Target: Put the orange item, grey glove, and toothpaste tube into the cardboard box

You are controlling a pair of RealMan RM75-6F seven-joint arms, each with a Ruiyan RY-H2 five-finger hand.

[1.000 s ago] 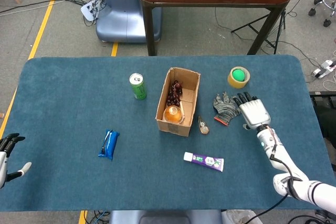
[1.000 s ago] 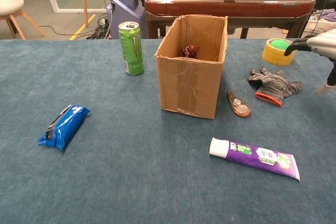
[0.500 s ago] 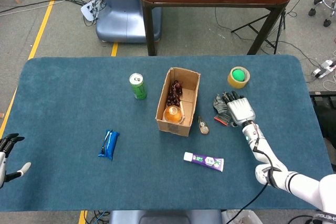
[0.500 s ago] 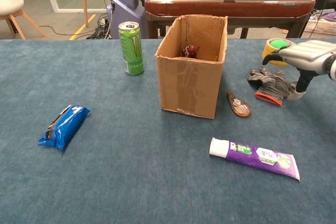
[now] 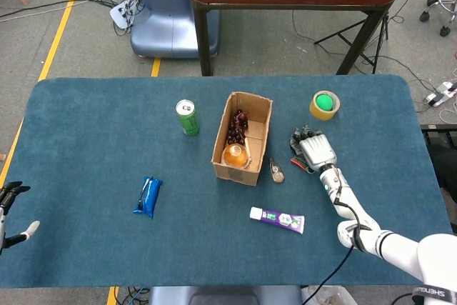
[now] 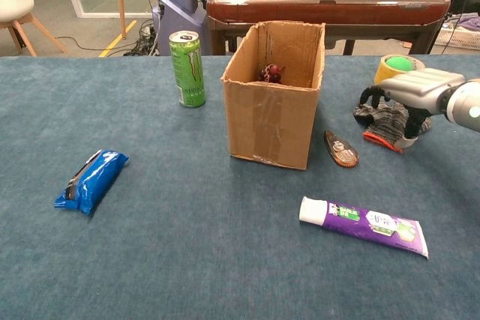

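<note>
Blue-carpeted table [image 5: 93,133], wide and rounded at the corners. Near centre, open cardboard box [image 5: 243,138], upright, flaps up; orange item [image 5: 236,155] already inside at the near end, a dark red cluster [image 5: 238,128] behind it. Right arm reaching in from the near right edge, right hand [image 5: 317,151] lowered palm-down onto the grey glove [image 6: 386,121], which lies flat on the cloth to the right of the box — fingers curved down over the glove's far side, thumb at its red cuff; contact looks likely, a closed grip cannot be told from either view. Toothpaste tube [image 5: 277,218] lying on the cloth in front of the box, white cap toward the left, well apart from the hand. Green drink can [image 5: 188,117] upright, left of the box. Blue snack packet [image 5: 148,196] flat on the near-left cloth. Yellow tape roll [image 5: 324,105] with a green ball in it, beyond the glove. Small brown oval object [image 5: 277,171] just beside the box's right near corner. Left hand [image 5: 10,208] at the far left edge, off the table, fingers spread, holding nothing.
</note>
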